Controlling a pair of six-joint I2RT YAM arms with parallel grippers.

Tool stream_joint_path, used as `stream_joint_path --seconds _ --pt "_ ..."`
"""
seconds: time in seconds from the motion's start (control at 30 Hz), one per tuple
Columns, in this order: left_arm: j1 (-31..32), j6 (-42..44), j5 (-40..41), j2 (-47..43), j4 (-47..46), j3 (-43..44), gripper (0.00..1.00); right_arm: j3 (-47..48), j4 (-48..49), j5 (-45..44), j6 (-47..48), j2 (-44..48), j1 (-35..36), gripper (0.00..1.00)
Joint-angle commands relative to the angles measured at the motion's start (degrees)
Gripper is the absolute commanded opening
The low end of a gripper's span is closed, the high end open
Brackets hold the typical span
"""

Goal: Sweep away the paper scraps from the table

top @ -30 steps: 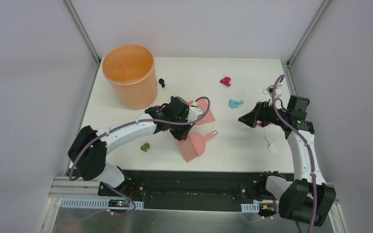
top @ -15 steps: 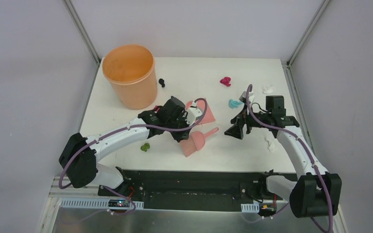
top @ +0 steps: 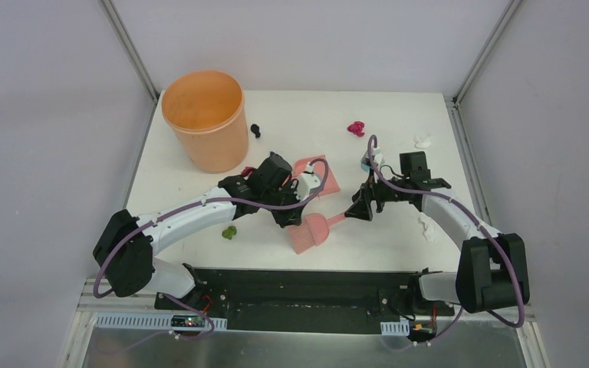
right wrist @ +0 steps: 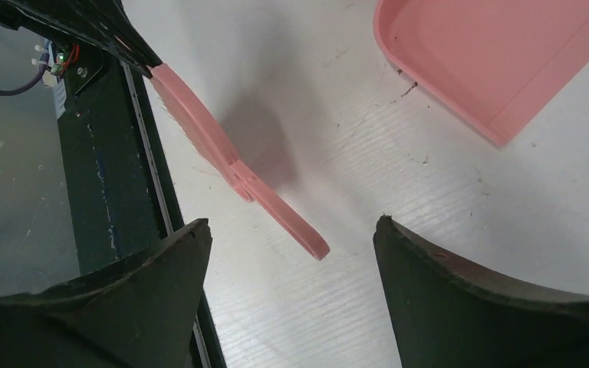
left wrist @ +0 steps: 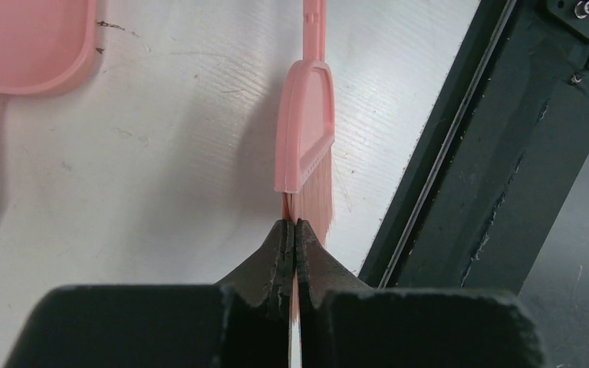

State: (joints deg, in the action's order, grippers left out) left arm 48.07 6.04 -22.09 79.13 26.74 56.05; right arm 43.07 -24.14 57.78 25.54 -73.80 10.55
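Note:
Paper scraps lie scattered on the white table [top: 383, 245]: black [top: 255, 130], magenta [top: 356, 128], white [top: 423, 142], another white [top: 427, 228] and olive green [top: 230, 231]. A teal scrap [top: 366, 162] peeks out behind the right arm. My left gripper [top: 292, 220] [left wrist: 291, 226] is shut on the bristles of the pink hand brush [top: 312, 230] [left wrist: 307, 130]. My right gripper [top: 353, 212] [right wrist: 293, 221] stands open around the tip of the brush handle [right wrist: 276, 207], and neither finger touches it.
An orange bucket [top: 205, 119] stands at the back left. The pink dustpan [top: 320, 176] [right wrist: 491, 54] lies just behind the brush. The black frame [top: 307, 287] runs along the near table edge, close to the brush.
The right arm has moved a little left and down to the brush handle. The left arm has shifted slightly with the brush still in its grip.

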Motion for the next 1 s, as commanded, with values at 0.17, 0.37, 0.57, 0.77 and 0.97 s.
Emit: stream_joint_path --seconds 0.17,0.37,0.57,0.77,0.97 --pt "0.4 0.8 -1.9 -0.5 -3.3 0.5 0.00 4.2 -7.4 7.3 4.6 -2.9 0.8 0.77" --pt "-0.3 -0.3 -1.2 0.7 -2.9 1.2 0.00 6.1 -19.8 9.2 12.3 -2.0 0.8 0.71" --pt "-0.4 0.0 -3.5 0.8 -2.9 1.2 0.00 3.3 -8.5 5.8 4.2 3.3 -0.2 0.74" --pt "-0.4 0.1 -9.0 -0.2 -4.1 0.5 0.00 4.5 2.7 -4.3 -3.8 -2.0 0.2 0.77" --pt "-0.4 -0.2 -8.6 -2.0 -5.6 -0.4 0.00 6.8 -8.6 1.6 4.0 -7.0 0.6 0.75"
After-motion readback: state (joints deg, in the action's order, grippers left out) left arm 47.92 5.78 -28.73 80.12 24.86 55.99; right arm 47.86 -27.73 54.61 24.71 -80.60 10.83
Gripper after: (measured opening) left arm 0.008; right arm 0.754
